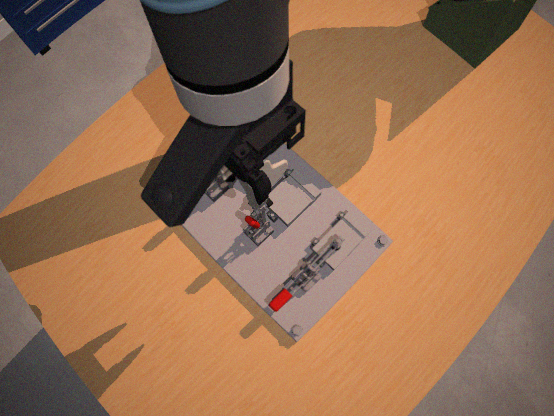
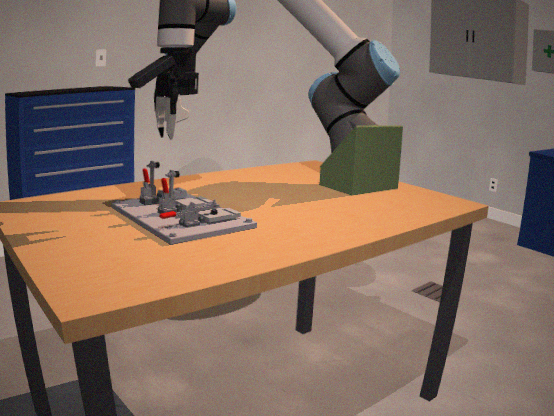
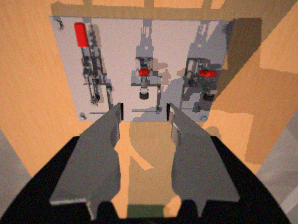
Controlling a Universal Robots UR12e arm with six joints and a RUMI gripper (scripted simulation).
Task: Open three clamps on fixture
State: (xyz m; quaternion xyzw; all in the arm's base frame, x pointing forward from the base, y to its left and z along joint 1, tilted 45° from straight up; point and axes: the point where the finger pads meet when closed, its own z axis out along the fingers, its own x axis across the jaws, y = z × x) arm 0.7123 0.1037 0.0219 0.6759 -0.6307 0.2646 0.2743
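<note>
The fingers are hanging above the fixture plate, well apart from the clamps, pointing down with a gap between them and grasping nothing. The fixture plate is lying flat on the wooden surface, with its three clamps standing in a row. The near clamp is keeping its red handle low and its arm down over a flat part, so it is not standing open. The middle clamp and the far clamp are both holding their handles and arms upright, raised off the plate. Another flat part is lying beside the middle clamp; the part at the far clamp is showing too poorly to make out. A green block is standing at the robot's end of the surface.
</note>
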